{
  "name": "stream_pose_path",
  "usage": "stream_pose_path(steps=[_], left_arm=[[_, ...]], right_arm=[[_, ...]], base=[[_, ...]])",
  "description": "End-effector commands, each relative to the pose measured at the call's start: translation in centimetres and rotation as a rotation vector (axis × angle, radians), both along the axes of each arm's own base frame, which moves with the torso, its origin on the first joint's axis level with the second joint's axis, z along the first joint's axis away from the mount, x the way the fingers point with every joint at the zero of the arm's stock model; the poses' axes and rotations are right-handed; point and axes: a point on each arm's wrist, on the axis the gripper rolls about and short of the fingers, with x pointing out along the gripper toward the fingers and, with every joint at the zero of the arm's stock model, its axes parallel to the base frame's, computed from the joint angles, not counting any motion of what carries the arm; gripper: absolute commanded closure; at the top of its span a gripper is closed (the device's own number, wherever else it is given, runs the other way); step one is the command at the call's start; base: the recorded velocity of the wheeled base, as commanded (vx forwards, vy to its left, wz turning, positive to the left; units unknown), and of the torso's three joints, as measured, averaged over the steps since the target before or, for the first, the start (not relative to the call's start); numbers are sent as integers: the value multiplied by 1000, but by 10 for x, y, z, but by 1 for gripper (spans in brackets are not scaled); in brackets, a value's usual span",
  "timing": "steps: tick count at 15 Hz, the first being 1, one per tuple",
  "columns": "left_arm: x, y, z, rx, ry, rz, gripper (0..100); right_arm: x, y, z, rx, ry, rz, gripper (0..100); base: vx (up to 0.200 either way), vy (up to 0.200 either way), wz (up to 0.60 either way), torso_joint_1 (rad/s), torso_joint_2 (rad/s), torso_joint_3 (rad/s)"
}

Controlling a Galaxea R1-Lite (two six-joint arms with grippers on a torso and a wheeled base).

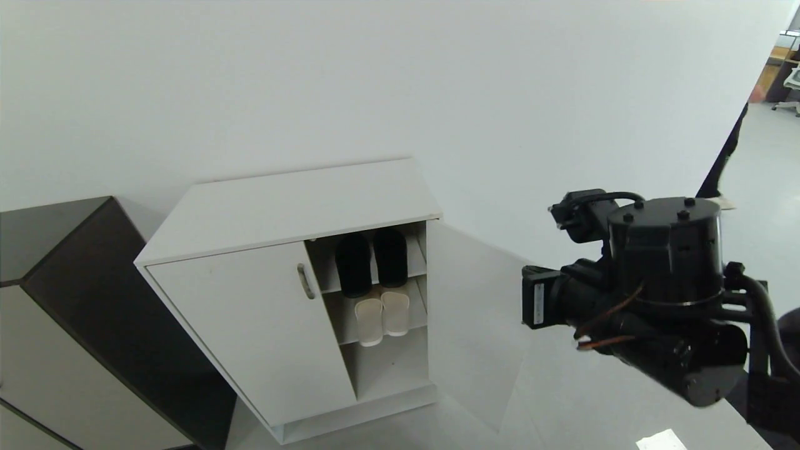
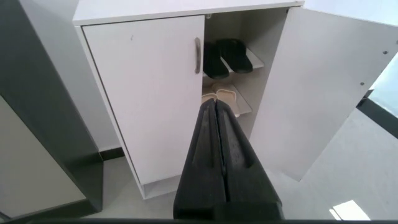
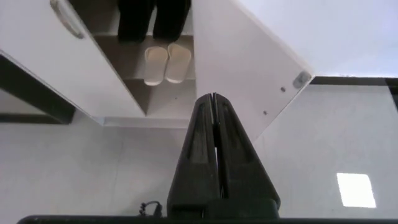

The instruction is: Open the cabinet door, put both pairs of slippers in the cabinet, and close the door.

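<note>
A white cabinet (image 1: 294, 206) stands against the wall, its left door (image 1: 250, 325) shut and its right door (image 1: 475, 325) swung wide open. A black pair of slippers (image 1: 372, 259) lies on the upper shelf, and a white pair of slippers (image 1: 381, 315) on the shelf below. My left gripper (image 2: 216, 106) is shut and empty in front of the cabinet, level with the white slippers (image 2: 224, 96). My right gripper (image 3: 213, 98) is also shut and empty, out from the open door (image 3: 242, 68) and pointing at the cabinet's lower part.
A dark cabinet (image 1: 81, 300) stands close on the white cabinet's left. A metal handle (image 1: 305, 281) sits on the shut door. A white sheet (image 1: 661, 440) lies on the grey floor to the right. The floor before the cabinet is bare.
</note>
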Motion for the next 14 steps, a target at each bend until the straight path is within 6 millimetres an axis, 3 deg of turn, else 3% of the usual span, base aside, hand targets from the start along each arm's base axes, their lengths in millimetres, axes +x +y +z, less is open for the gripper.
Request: stream_pose_path(steps=[1, 5, 6, 7, 10, 14], left_arm=[[0, 0, 0, 0, 1, 0, 100], [0, 0, 0, 1, -1, 0, 100], [0, 0, 0, 1, -1, 0, 100], [0, 0, 0, 1, -1, 0, 100], [0, 0, 0, 1, -1, 0, 100], [0, 0, 0, 1, -1, 0, 100]], right_arm=[[43, -17, -6, 9, 21, -77, 100], [105, -32, -23, 49, 16, -152, 100], [105, -32, -23, 49, 16, -152, 100], [124, -31, -37, 50, 12, -173, 100], [144, -34, -52, 49, 15, -204, 100], [152, -35, -62, 45, 34, -197, 100]], base=[[0, 0, 0, 0, 0, 0], [0, 0, 0, 0, 0, 0], [0, 0, 0, 0, 0, 0], [0, 0, 0, 0, 0, 0], [0, 0, 0, 0, 0, 0], [0, 0, 0, 0, 0, 0]])
